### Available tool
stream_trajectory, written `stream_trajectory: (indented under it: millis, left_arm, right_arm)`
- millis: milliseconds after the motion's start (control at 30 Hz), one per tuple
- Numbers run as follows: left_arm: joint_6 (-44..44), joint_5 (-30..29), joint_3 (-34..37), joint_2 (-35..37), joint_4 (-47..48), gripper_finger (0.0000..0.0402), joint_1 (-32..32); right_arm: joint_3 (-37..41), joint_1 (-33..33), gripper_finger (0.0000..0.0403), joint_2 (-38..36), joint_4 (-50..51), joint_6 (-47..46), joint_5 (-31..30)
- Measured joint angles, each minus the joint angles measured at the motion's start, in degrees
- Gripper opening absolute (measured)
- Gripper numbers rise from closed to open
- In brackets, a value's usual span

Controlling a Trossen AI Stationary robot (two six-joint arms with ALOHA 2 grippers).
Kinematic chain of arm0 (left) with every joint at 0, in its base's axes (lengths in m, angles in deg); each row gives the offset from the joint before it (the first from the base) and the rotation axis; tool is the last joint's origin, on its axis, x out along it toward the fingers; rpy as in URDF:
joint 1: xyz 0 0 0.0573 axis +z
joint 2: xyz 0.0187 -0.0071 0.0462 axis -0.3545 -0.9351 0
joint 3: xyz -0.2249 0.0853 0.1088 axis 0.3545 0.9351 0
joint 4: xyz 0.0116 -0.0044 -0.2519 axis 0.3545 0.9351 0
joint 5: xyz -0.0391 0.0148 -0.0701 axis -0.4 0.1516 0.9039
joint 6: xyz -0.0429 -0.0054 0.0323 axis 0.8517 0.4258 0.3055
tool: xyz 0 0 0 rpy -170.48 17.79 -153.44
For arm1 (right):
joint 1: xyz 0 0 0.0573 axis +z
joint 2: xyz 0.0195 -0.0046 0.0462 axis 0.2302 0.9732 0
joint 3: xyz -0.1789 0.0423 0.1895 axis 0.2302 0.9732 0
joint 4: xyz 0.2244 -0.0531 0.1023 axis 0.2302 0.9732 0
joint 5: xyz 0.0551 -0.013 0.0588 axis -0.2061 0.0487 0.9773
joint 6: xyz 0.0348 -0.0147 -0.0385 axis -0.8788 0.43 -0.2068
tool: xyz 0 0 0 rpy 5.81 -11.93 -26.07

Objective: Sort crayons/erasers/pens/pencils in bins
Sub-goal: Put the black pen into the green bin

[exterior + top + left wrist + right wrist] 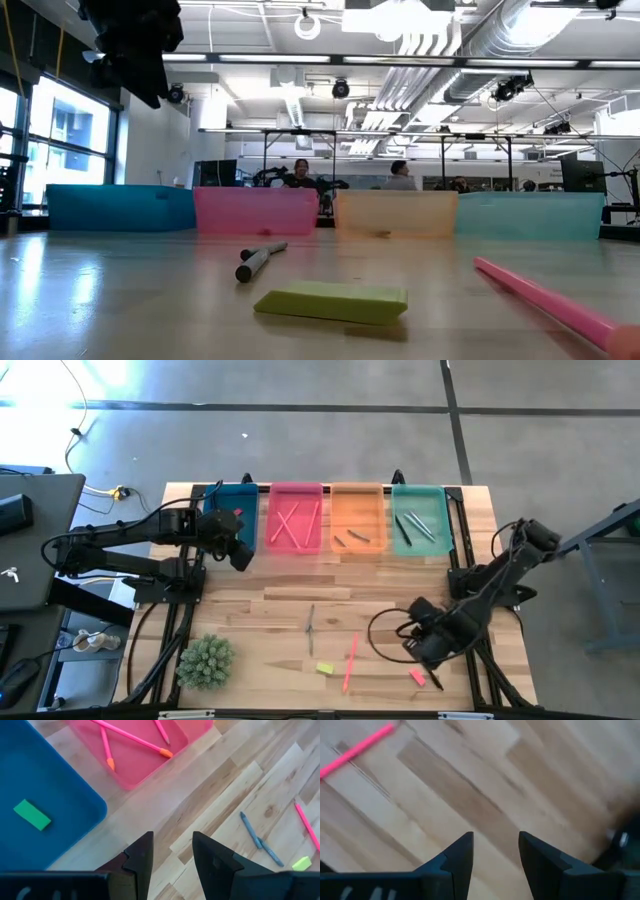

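Four bins line the table's far edge: blue (pixel 232 510), pink (pixel 296 518), orange (pixel 358 518) and teal (pixel 418 518). A green eraser (pixel 31 814) lies in the blue bin and pink pencils (pixel 132 737) in the pink one. The orange bin holds short crayons (pixel 354 538), the teal bin long dark sticks (pixel 415 526). On the wood lie grey pens (pixel 311 628), a yellow eraser (pixel 325 668), a pink pencil (pixel 350 662) and a pink eraser (pixel 417 677). My left gripper (pixel 172 855) hangs open above the wood, off the blue bin's near right corner. My right gripper (pixel 495 852) is open over bare wood near the pink eraser.
A green spiky plant (pixel 205 662) stands at the near left corner. Black frame rails (pixel 180 630) run along both sides of the table. A wide stretch of bare wood (pixel 260 600) lies between the bins and the loose items. People (pixel 300 172) sit in the room behind the bins.
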Motion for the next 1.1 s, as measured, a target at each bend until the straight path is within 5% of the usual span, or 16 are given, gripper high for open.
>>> stream_trajectory:
  millis: [233,667,1100]
  left_arm:
    - [1.82,-0.01,0.0,0.0,0.0,0.0126,0.0]
    - [5.26,-0.02,0.0,0.0,0.01,0.0126,0.0]
    - [5.74,-0.22,0.0,0.0,-0.12,0.0126,0.0]
  right_arm:
    - [2.62,5.37,0.0156,0.34,-2.02,-6.47,7.42]
    - [3.06,13.11,0.0215,2.62,-9.03,-15.16,6.56]
    - [3.06,14.94,0.0215,14.37,-21.16,-17.26,15.3]
